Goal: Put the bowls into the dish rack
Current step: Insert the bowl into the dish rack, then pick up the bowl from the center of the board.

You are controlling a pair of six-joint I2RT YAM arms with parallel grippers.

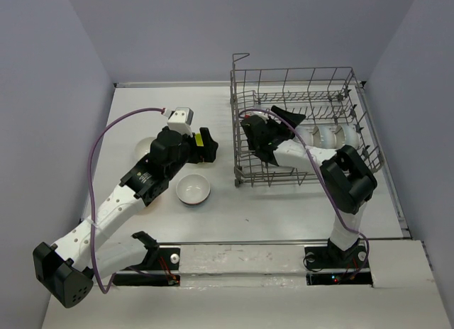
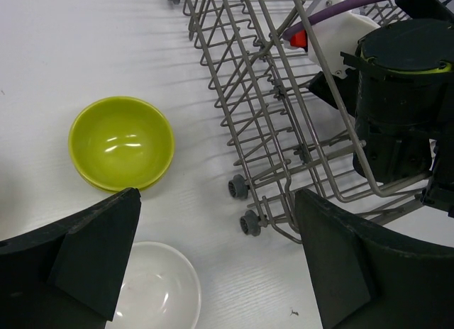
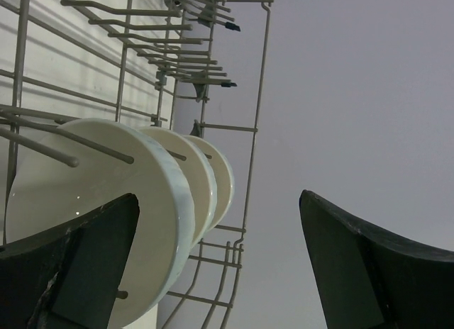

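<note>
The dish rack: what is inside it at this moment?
Three white bowls stand on edge in a row between the tines of the dish rack, with the open right gripper beside them. The right arm hides part of the rack's floor.

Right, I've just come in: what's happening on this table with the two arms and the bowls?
Two robot arms are loading bowls into a dish rack. Three white bowls stand on edge between the rack's wires, and the right tool is open inside the rack beside them, holding nothing. The left tool hangs open above the table just left of the rack, holding nothing. A green bowl and a white bowl sit on the table below it, not yet loaded.
</note>
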